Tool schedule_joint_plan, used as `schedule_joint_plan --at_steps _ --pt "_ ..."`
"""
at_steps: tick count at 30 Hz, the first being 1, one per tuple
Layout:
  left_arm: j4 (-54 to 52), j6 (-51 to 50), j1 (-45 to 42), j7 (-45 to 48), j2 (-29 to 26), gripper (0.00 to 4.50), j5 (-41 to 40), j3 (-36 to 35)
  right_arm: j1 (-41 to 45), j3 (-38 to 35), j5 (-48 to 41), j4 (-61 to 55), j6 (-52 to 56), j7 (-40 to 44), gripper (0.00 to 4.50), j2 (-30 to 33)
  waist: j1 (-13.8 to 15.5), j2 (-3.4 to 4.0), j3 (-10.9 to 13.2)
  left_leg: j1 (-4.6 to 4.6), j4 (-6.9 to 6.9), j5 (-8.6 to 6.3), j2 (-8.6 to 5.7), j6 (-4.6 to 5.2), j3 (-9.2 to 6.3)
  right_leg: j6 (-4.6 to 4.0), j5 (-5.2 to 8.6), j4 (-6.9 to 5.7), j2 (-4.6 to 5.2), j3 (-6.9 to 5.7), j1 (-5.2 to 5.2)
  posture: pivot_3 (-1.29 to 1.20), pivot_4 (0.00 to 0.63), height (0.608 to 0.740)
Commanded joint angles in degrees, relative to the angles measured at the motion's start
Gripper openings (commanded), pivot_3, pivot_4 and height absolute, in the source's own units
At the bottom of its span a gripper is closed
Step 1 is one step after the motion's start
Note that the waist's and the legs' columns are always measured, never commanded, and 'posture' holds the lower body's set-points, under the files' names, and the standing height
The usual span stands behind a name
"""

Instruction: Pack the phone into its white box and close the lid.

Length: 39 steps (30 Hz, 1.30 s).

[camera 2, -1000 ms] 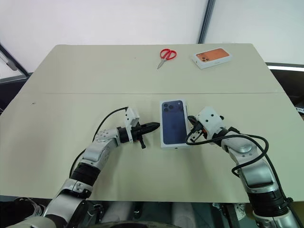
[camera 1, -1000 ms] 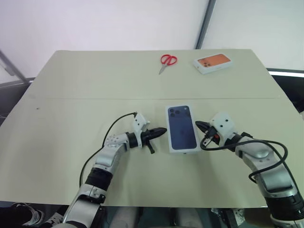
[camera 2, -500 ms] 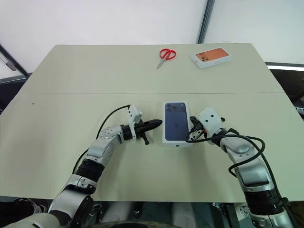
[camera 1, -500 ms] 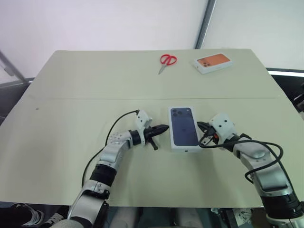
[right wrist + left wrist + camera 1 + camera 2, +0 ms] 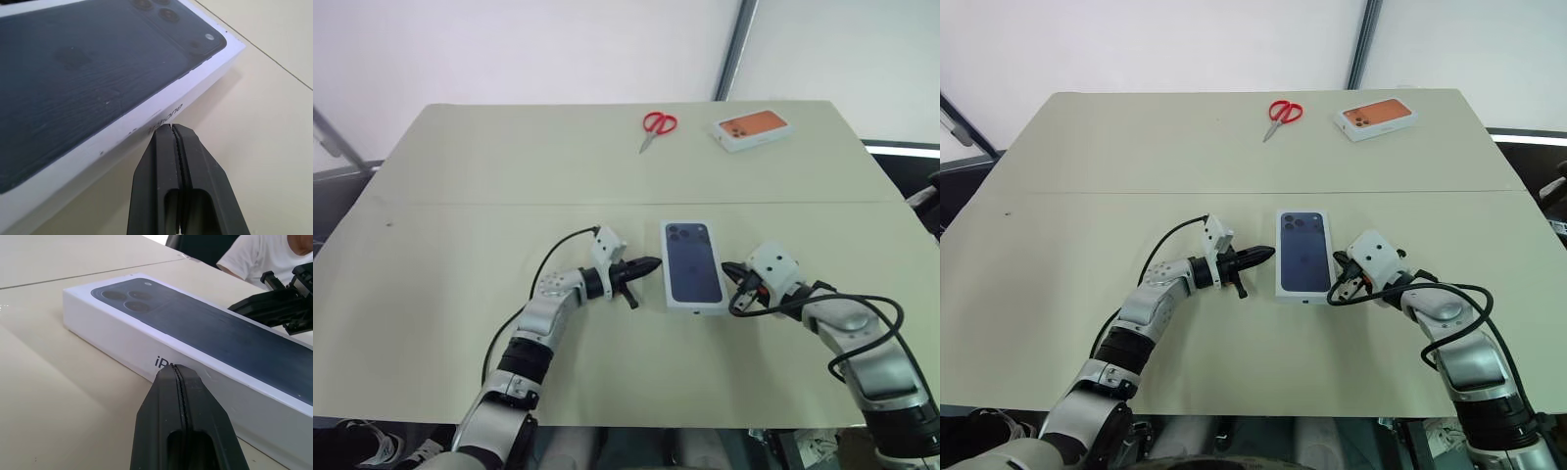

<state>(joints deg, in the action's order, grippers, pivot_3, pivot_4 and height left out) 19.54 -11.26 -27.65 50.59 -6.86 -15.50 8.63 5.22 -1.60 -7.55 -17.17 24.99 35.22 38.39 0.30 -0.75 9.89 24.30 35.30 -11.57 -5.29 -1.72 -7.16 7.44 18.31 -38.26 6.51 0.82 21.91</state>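
The lid (image 5: 693, 266), white with a dark blue phone picture on top, sits closed over the white box near the table's middle. The phone is hidden. My left gripper (image 5: 654, 263) is shut, its tip level and just off the lid's left side wall (image 5: 127, 350), with a small gap. My right gripper (image 5: 726, 268) is shut too, and its tip points at the lid's right side wall (image 5: 122, 129) from close by. Neither gripper holds anything. In the left wrist view my right gripper (image 5: 274, 303) shows beyond the lid.
Red-handled scissors (image 5: 657, 124) lie at the back of the beige table (image 5: 460, 225). A white box with an orange phone picture (image 5: 753, 129) lies at the back right. A person in a white shirt (image 5: 264, 254) is behind the table in the left wrist view.
The closed box has shifted slightly to the right and squared up from a small tilt. Both grippers stay shut at its sides.
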Motion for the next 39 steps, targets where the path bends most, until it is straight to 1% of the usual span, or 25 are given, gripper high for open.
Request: schedule_joint_plan --at_steps 1,3,7,11,12,14,17,19,20,22,23,25,27,29,30,31,32,33,34,35,37,38,39 --pt "-3.3 -0.6 -1.4 0.0 -1.0 0.0 -2.4 -2.8 4.1 -6.6 -4.7 -1.6 0.8 -1.5 0.03 -1.7 -0.1 0.0 0.0 0.0 0.0 0.0 0.0 0.0 0.0 0.0 0.0 0.0 0.0 0.01 0.01 0.0 0.15 0.74" --pt "-3.4 -2.7 -2.8 -0.5 -1.0 0.0 -4.0 -4.3 5.6 -8.2 -7.0 -1.6 2.1 -1.9 0.03 -3.0 -0.2 0.0 0.0 -0.01 -0.01 0.0 0.03 0.0 -0.01 0.0 0.0 0.0 -0.02 0.0 0.0 0.0 0.15 0.74" --pt "2.5 -4.9 -8.9 -3.4 2.3 0.0 -7.3 -8.5 10.3 -8.0 -11.0 -2.5 2.3 -1.6 0.03 -6.5 -0.2 -0.01 0.0 0.02 0.0 0.0 0.02 -0.01 -0.04 0.0 0.0 0.0 -0.03 -0.03 0.02 0.0 0.15 0.74" --pt "5.8 -4.3 -11.3 -2.8 6.8 0.0 -7.7 -7.9 11.5 -4.1 -9.1 -0.8 1.6 -1.3 0.03 -7.7 0.0 -0.01 0.0 0.03 0.05 0.0 -0.02 0.0 -0.05 0.01 0.0 0.07 0.0 -0.06 -0.05 0.0 0.15 0.74" --pt "6.1 -4.4 -11.6 -2.8 7.7 0.0 -8.1 -8.1 11.2 -3.2 -8.5 -0.4 1.3 -1.2 0.03 -7.6 0.0 -0.02 0.0 0.03 0.04 0.0 -0.03 -0.01 -0.05 0.02 0.0 0.09 0.01 -0.07 -0.06 0.0 0.15 0.74" --pt "7.0 -3.1 -11.6 -2.6 8.6 0.0 -6.2 -6.6 9.6 -0.8 -6.6 -0.1 0.4 -0.2 0.03 -6.3 0.0 -0.02 0.0 0.07 0.05 0.01 -0.04 -0.01 -0.04 0.03 0.0 0.1 0.02 -0.06 -0.03 0.0 0.15 0.74" --pt "7.7 -0.4 -9.0 0.4 7.3 0.0 -0.4 0.1 3.3 3.8 -3.8 -1.8 -1.1 4.9 0.03 -1.5 -0.1 -0.01 0.0 0.06 0.05 0.0 -0.04 0.0 -0.04 0.03 0.0 0.06 0.01 -0.07 -0.01 0.0 0.15 0.74" --pt "7.4 -0.2 -6.9 3.4 4.7 0.0 2.9 4.7 -0.6 5.0 -4.1 -3.5 -1.8 8.7 0.03 1.8 -0.3 0.06 0.0 0.04 0.03 0.0 -0.03 0.0 -0.03 0.03 0.0 0.06 0.0 -0.07 -0.04 0.0 0.15 0.74" --pt "6.6 -1.8 -5.8 5.7 2.9 0.0 3.3 6.4 -2.3 5.4 -4.0 -4.2 -2.4 10.2 0.03 3.4 -0.8 0.02 -0.1 0.0 0.02 0.0 -0.03 0.01 0.02 0.03 0.0 0.06 0.0 -0.02 -0.04 0.0 0.15 0.74" --pt "5.4 -2.2 -4.2 8.8 0.1 0.0 4.5 8.8 -4.1 5.2 -4.7 -5.0 -2.6 11.8 0.03 4.9 -1.1 -0.12 -0.2 -0.25 -0.03 -0.01 0.02 0.02 -0.04 0.03 0.0 0.12 -0.05 -0.08 -0.3 0.0 0.15 0.74" --pt "5.0 -1.8 -3.8 9.3 -0.7 0.0 4.9 9.5 -4.5 4.9 -5.3 -5.1 -2.5 12.1 0.03 5.1 -1.1 -0.14 -0.2 -0.61 -0.12 -0.05 0.04 0.04 -0.04 0.03 0.02 0.21 -0.06 -0.08 -0.64 0.0 0.15 0.74" --pt "5.0 -0.7 -3.6 9.3 -1.9 0.0 5.2 9.2 -3.8 3.7 -6.3 -4.9 -1.7 11.6 0.03 4.5 -1.1 -0.14 -0.4 -1.07 -0.2 -0.15 0.06 0.13 -0.03 0.08 0.08 0.35 -0.06 -0.08 -1.19 0.0 0.15 0.74" --pt "5.2 -1.5 -3.9 9.4 -2.6 0.0 3.9 7.6 -2.1 2.2 -7.6 -4.3 -0.2 10.5 0.03 3.1 -1.1 -0.16 -0.4 -1.09 -0.19 -0.18 0.07 0.16 -0.06 0.1 0.1 0.4 -0.05 -0.08 -1.24 0.0 0.15 0.74" --pt "4.8 -7.3 -5.8 7.6 -2.2 0.0 -0.6 3.0 1.1 -1.4 -13.6 -3.5 4.8 9.5 0.03 0.3 -1.1 -0.17 -0.4 -1.05 -0.18 -0.18 0.06 0.17 -0.07 0.1 0.1 0.42 -0.04 -0.07 -1.21 0.0 0.15 0.74" --pt "4.0 -9.0 -6.4 7.0 -2.4 0.54 -2.0 1.5 2.6 -3.1 -15.3 -2.9 6.4 8.4 0.26 -0.9 -1.1 -0.16 -0.4 -0.98 -0.17 -0.18 0.06 0.17 -0.08 0.1 0.1 0.39 -0.04 -0.07 -1.13 0.0 0.15 0.74" --pt "2.9 -9.7 -6.7 6.4 -3.0 0.81 -2.7 0.1 4.1 -4.6 -16.5 -2.1 7.2 7.4 0.54 -1.8 -1.2 -0.17 -0.4 -0.89 -0.15 -0.17 0.04 0.17 -0.09 0.1 0.09 0.34 -0.04 -0.06 -1.0 0.0 0.15 0.74" --pt "1.8 -9.5 -6.8 6.1 -3.7 1.23 -3.0 -0.7 5.1 -5.5 -16.8 -1.6 7.3 7.0 0.85 -2.1 -1.1 -0.17 -0.4 -0.87 -0.15 -0.17 0.04 0.17 -0.09 0.1 0.09 0.32 -0.04 -0.05 -0.95 0.0 0.15 0.74" --pt "0.7 -9.2 -6.7 6.3 -4.5 1.8 -3.4 -1.6 5.7 -6.0 -16.8 -1.2 7.1 6.9 1.44 -2.1 -1.1 -0.18 -0.4 -0.86 -0.17 -0.17 0.03 0.17 -0.09 0.11 0.09 0.32 -0.03 -0.05 -0.93 0.0 0.15 0.74" --pt "-0.7 -9.6 -6.5 7.0 -6.1 2.16 -4.2 -2.7 6.3 -6.9 -17.0 -0.8 6.6 6.9 1.79 -2.0 -1.1 -0.2 -0.4 -0.84 -0.18 -0.17 0.03 0.17 -0.09 0.11 0.09 0.32 -0.03 -0.05 -0.9 0.0 0.15 0.74" --pt "-1.6 -9.8 -6.4 7.9 -7.7 2.77 -4.8 -3.6 6.9 -7.8 -17.5 -0.3 6.5 6.9 2.4 -2.0 -1.1 -0.2 -0.4 -0.78 -0.19 -0.17 0.03 0.17 -0.09 0.11 0.09 0.32 -0.03 -0.05 -0.83 0.0 0.15 0.74" --pt "-2.1 -9.8 -6.3 9.4 -11.3 3.77 -5.6 -5.6 7.7 -9.1 -18.5 0.3 6.9 7.6 3.42 -1.4 -1.1 -0.18 -0.4 -0.68 -0.2 -0.17 0.03 0.16 -0.09 0.11 0.09 0.31 -0.03 -0.04 -0.7 0.0 0.15 0.74" --pt "-1.9 -9.6 -6.4 9.6 -12.2 4.21 -5.6 -6.0 7.8 -9.2 -18.7 0.5 7.0 7.9 3.86 -1.2 -1.0 -0.18 -0.4 -0.66 -0.19 -0.16 0.03 0.15 -0.08 0.11 0.09 0.3 -0.03 -0.02 -0.68 0.0 0.15 0.74" --pt "-1.1 -9.1 -6.6 9.5 -13.3 4.5 -5.1 -6.4 7.9 -9.1 -18.4 0.9 6.6 8.4 4.45 -0.7 -1.0 -0.18 -0.4 -0.66 -0.18 -0.16 0.03 0.15 -0.07 0.11 0.09 0.3 -0.03 -0.02 -0.68 0.0 0.15 0.74"
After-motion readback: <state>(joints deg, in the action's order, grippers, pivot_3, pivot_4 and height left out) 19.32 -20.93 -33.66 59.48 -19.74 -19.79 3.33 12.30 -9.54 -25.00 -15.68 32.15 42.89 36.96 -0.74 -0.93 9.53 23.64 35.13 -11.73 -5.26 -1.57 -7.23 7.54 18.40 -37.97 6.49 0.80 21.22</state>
